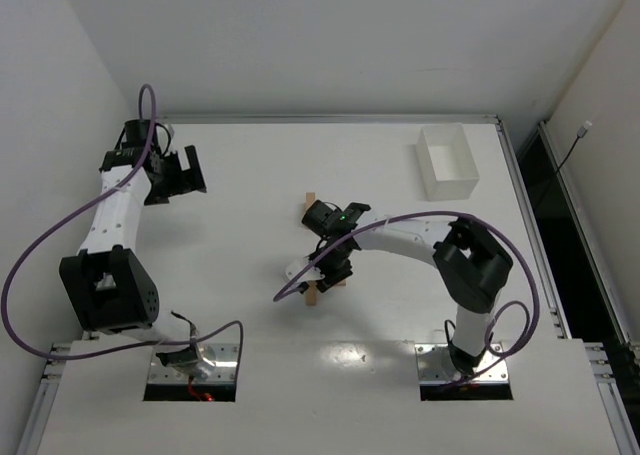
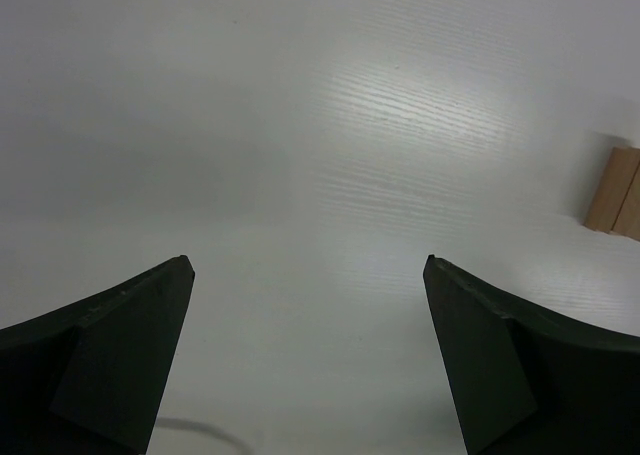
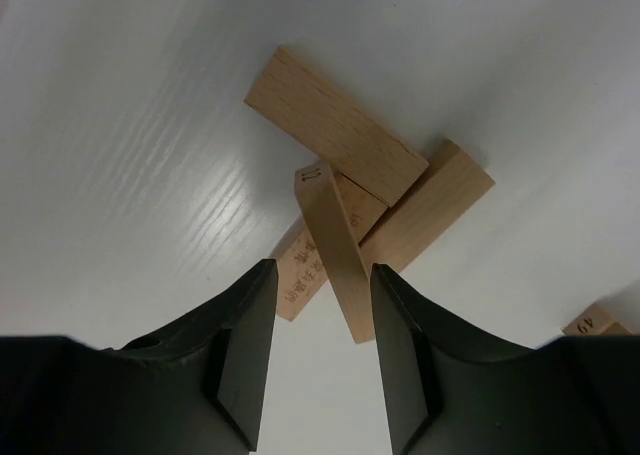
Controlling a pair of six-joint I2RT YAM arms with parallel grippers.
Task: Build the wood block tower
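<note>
Centre of the table [image 1: 250,155]: right tool [image 3: 322,267] poised astride a slim wood block [image 3: 328,225] set on edge against a low, crooked pile of wood blocks [image 3: 335,140], three crossed flat on the surface. Impossible to tell whether clenched on the block or only bracketing it. Far left: left tool [image 2: 310,265] released wide above bare table, another block [image 1: 310,197] apart beyond the pile, white bin [image 1: 447,160] off toward the far right corner.

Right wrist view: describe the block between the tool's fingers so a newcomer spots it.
Find the pile of wood blocks ahead of the right tool. A thin block reaches back between its fingers. It alone stands on edge, tilted; the others lie flat.
</note>
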